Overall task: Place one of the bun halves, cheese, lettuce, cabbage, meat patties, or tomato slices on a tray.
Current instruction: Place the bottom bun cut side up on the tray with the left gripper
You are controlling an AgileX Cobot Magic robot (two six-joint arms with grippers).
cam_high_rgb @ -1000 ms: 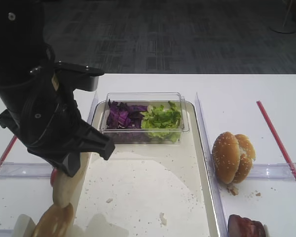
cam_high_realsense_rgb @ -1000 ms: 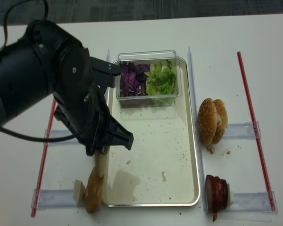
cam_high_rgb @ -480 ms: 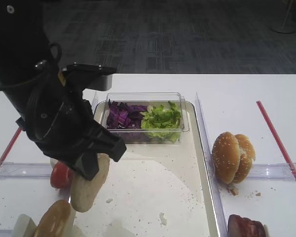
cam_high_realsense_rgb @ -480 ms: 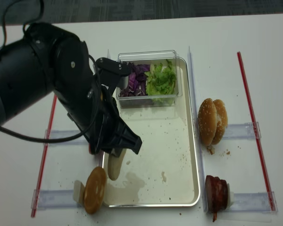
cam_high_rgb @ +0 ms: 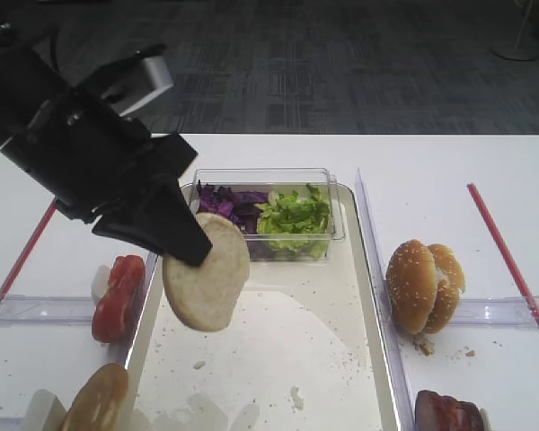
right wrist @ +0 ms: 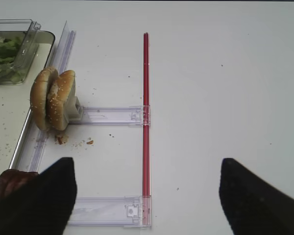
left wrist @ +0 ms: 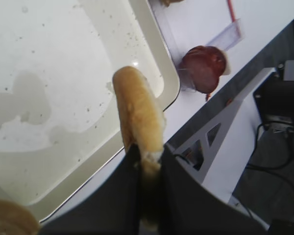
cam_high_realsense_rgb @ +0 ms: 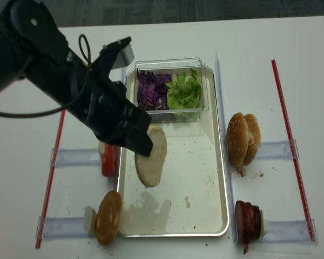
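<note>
The left gripper is clamped on the rim of the pale bun half — held tilted in the air above the left side of the tray, just in front of the clear tub of cabbage and lettuce at the tray's far end. The right gripper stands wide apart over the table's right side, holding nothing — near the seeded bun pair.
</note>
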